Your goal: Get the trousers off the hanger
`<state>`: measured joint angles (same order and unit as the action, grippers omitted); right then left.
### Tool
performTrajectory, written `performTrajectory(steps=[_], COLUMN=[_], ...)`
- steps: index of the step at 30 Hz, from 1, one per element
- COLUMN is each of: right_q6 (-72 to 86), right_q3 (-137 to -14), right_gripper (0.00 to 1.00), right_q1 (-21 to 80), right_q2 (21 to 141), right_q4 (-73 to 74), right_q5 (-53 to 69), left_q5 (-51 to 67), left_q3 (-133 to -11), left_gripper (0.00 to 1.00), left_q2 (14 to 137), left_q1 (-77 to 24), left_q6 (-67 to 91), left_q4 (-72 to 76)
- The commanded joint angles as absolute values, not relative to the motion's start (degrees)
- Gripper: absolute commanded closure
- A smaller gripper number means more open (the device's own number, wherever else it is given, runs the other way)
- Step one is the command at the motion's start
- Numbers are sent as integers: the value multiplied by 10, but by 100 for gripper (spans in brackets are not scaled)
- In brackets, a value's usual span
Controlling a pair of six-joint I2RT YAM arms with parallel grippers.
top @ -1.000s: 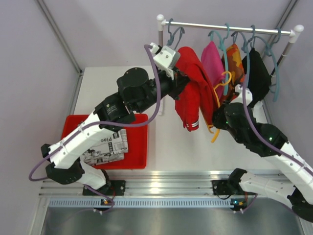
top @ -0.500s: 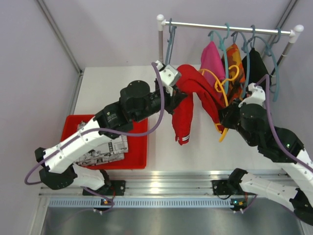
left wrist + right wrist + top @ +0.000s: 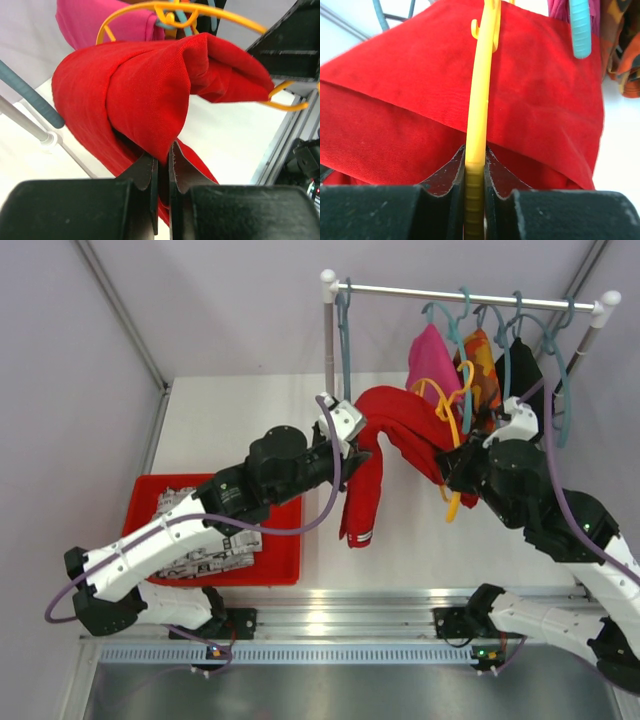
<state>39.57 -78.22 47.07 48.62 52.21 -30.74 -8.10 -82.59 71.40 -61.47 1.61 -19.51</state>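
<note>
The red trousers [image 3: 385, 425] stretch between both arms, still draped over a yellow hanger [image 3: 452, 405] held off the rail. My left gripper [image 3: 352, 445] is shut on a fold of the red trousers [image 3: 150, 85], one leg hanging down towards the table. My right gripper [image 3: 448, 472] is shut on the yellow hanger [image 3: 482, 90], with the red cloth [image 3: 410, 100] lying across it. Pink trousers [image 3: 432, 355], orange camouflage trousers [image 3: 480, 365] and black trousers [image 3: 525, 385] hang on teal hangers. Black-and-white patterned trousers [image 3: 205, 540] lie in the tray.
A red tray [image 3: 285, 540] sits at the near left of the white table. The clothes rail [image 3: 420, 290] spans the far right on two posts. One teal hanger [image 3: 345, 320] with nothing on it hangs at the rail's left end.
My left gripper has pulled the red trousers away from the rail, down and towards the near edge. My right gripper has carried the yellow hanger up, stretching the cloth.
</note>
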Motion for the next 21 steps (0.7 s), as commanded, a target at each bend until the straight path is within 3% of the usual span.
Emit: performTrajectory(steps=[1,12,18,21], right_q6=[400,408,405,403], right_q3=[-785,-754,-732,-739], right_gripper=[100,100,100,100], right_q1=[469,469,470,470], right_q2=[483,481,462,455], right_q4=[425,420,392,380], right_q5=[-296,-269,-256,-255], left_q5=[-98,-27,35,10], left_q3=[-852,-782,-772,-746], left_gripper=[100,100,100,100], left_q2=[692,676,675,672], left_q1=[-616,-620,-623,-631], left_q6=[18,4,-27,-36], left_q4=[-55,90,60,33])
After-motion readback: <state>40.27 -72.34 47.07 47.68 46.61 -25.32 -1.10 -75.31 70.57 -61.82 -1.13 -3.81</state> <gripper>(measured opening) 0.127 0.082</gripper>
